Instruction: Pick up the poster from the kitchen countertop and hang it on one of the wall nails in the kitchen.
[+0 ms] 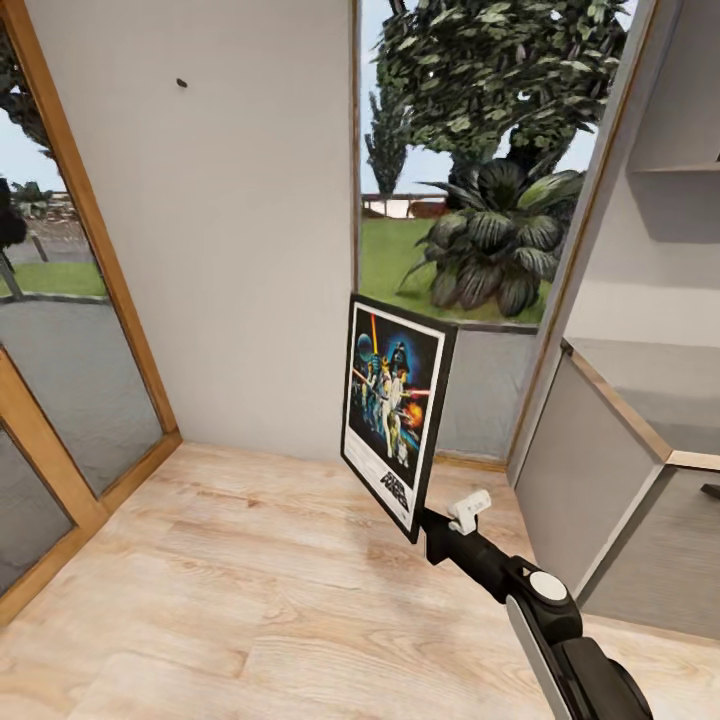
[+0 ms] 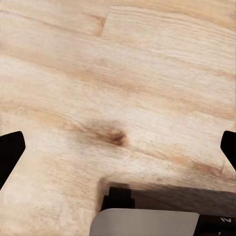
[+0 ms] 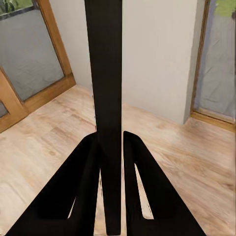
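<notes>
Right end effector [image 1: 428,528] grips the black-framed Star Wars poster [image 1: 394,424].
It pinches the bottom corner; the poster stands upright above the wooden floor [image 1: 250,600].

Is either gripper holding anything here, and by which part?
The right gripper holds the poster, clamped on its lower frame edge. The left gripper holds nothing.

The logo is in the white strip along the bottom edge of the poster [image 1: 394,416]; it is skewed and small, and appears to read "STAR WARS".
</notes>
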`<state>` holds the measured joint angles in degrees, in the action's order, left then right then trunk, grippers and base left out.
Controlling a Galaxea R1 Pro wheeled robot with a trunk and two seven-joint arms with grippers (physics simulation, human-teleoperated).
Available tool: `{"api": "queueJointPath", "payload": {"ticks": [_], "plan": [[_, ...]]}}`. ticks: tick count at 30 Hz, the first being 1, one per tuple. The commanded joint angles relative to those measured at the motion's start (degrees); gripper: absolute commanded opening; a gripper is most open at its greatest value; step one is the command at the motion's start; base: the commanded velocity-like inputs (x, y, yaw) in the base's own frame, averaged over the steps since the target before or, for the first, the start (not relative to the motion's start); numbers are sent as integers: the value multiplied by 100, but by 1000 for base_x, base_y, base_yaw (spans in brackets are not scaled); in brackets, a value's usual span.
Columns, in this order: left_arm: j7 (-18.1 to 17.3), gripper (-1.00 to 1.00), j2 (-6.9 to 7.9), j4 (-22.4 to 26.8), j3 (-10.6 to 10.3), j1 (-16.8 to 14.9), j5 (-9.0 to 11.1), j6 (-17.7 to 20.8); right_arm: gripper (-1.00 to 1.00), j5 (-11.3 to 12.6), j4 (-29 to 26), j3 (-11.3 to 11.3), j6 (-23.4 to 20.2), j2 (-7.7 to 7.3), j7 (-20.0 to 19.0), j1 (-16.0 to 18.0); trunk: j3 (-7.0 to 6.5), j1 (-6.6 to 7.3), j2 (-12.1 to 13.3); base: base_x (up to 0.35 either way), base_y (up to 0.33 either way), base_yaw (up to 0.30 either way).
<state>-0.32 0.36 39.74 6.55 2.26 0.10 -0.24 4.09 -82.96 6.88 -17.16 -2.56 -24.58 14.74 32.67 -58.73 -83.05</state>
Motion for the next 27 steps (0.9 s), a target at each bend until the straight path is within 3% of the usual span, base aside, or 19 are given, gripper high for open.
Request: {"api": "queueJointPath", "payload": {"ticks": [1, 4, 27], "plan": [[-3, 100, -1, 6, 5, 2, 0, -3, -100, 62, -7, 4, -49, -30, -11, 3, 4, 0, -3, 0, 47, 0], [-3, 100, -1, -6, -11, 2, -1, 5, -100, 66, -4, 1, -50, -143, -95, 3, -14, 22, 37, 0, 19, 0], [-3, 100, -6, -19, -39, 2, -22, 6, -100, 59, 36, -9, -54, -163, -103, 3, -426, 527, 960, 0, 0, 0]]}}
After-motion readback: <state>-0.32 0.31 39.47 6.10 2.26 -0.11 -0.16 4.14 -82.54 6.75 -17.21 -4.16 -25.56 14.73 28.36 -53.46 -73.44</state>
